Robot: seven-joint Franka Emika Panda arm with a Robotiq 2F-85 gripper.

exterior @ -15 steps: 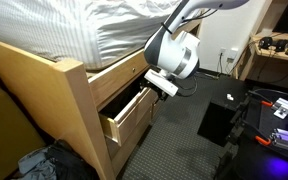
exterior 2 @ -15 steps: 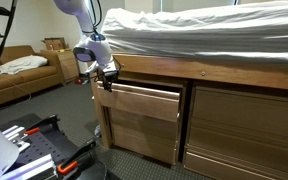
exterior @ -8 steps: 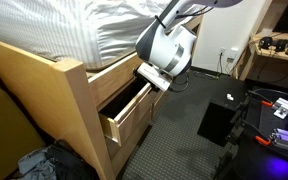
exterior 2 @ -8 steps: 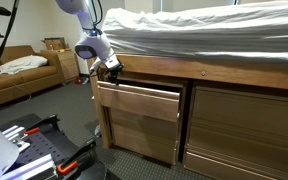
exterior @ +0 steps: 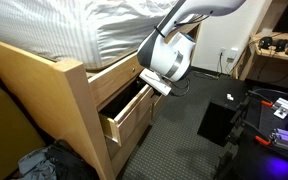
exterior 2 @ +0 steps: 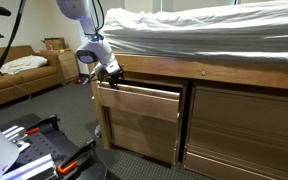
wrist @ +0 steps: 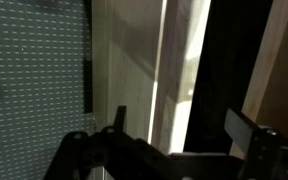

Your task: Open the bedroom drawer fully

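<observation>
The bedroom drawer (exterior: pixel 127 118) of pale wood stands partly pulled out of the bed frame, its dark inside showing; it also shows in an exterior view (exterior 2: pixel 144 103). My gripper (exterior: pixel 156 86) is at the top of the drawer's front panel, at its end corner (exterior 2: pixel 111 76). In the wrist view the gripper (wrist: pixel 182 122) is open, its two fingers (wrist: pixel 246 130) wide apart. The pale front panel's edge (wrist: pixel 170 70) and the dark drawer gap lie between them. Whether a finger touches the panel I cannot tell. The lower drawer front (exterior 2: pixel 142 142) is shut.
The mattress with its striped sheet (exterior: pixel 94 30) overhangs the drawer. A black case (exterior: pixel 216 120) lies on the grey carpet. A desk (exterior: pixel 280 55) stands at the back. A sofa (exterior 2: pixel 19 75) and robot equipment (exterior 2: pixel 34 150) are in the room.
The gripper rose a little and shifted along the drawer's top edge, then came slightly down again. The drawer has not visibly moved.
</observation>
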